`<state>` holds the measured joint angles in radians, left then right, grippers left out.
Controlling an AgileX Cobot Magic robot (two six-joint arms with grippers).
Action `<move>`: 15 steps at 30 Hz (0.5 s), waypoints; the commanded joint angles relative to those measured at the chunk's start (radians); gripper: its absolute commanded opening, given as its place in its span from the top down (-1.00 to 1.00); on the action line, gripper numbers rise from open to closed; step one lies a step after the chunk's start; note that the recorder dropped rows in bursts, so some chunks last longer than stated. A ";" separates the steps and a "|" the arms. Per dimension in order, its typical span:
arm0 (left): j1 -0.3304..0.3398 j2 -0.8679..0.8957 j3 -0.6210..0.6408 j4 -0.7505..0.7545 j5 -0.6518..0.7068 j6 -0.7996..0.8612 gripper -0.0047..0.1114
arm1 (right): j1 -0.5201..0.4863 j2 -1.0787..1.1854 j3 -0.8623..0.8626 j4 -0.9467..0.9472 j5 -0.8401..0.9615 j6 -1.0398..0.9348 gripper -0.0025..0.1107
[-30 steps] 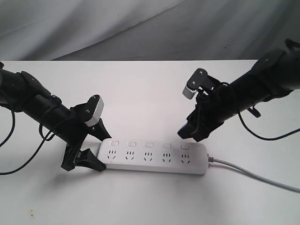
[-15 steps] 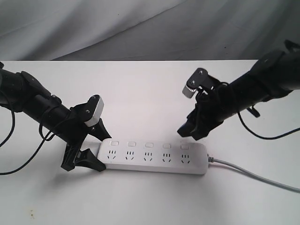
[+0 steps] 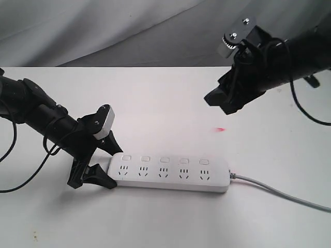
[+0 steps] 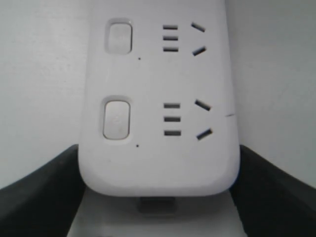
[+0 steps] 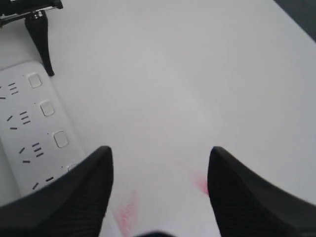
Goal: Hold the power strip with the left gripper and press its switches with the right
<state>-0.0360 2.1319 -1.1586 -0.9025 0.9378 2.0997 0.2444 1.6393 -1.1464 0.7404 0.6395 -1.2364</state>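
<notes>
The long flat white plastic power strip (image 3: 170,178) lies on the white table (image 3: 155,103). Its cordless end is clamped between the black wedge-shaped jaws of the left gripper (image 3: 114,167). The narrow-fingered black right gripper (image 3: 221,101) hangs with its fingers apart, well above the bare table beyond the row of small white square switches (image 3: 164,159).

Plain white matte surface (image 3: 165,98), smooth, with a small red smudge (image 3: 221,129) right of centre. Behind it, a grey wrinkled cloth backdrop (image 3: 129,31) draped in folds. Light soft and even, shadows faint.
</notes>
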 commanded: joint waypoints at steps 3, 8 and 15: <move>-0.003 0.004 -0.003 -0.004 0.012 -0.007 0.12 | -0.004 -0.183 -0.002 -0.287 0.020 0.315 0.34; -0.003 0.004 -0.003 -0.004 0.012 -0.007 0.12 | -0.004 -0.389 -0.002 -0.483 0.113 0.545 0.76; -0.003 0.004 -0.003 -0.004 0.012 -0.007 0.12 | -0.004 -0.650 -0.002 -0.517 0.177 0.725 0.96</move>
<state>-0.0360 2.1319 -1.1586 -0.9025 0.9378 2.0997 0.2444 1.0860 -1.1464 0.2375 0.7922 -0.5884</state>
